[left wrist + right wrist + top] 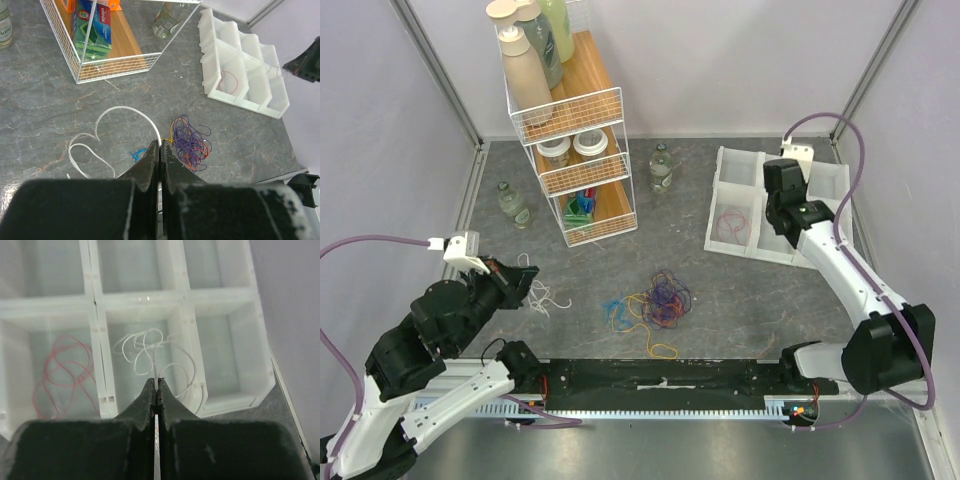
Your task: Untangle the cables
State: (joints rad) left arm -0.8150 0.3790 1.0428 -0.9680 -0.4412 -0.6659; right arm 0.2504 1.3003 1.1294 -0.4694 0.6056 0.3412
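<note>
Grey marbled tabletop [750,300], pale walls [720,60]; left hand [160,146] and right hand [157,383] each clamped on a white cable [125,109].

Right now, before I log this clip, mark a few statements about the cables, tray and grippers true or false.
1. A mostly purple tangle lies on the table. True.
2. The pink-red cable lies in a compartment of the white tray. True.
3. The right gripper hangs over the tangle. False: it is over the tray, shut on a looped white cable in the compartment beside the pink-red one.
4. The left gripper is open. False: it is shut on a long white cable that loops across the table.
</note>
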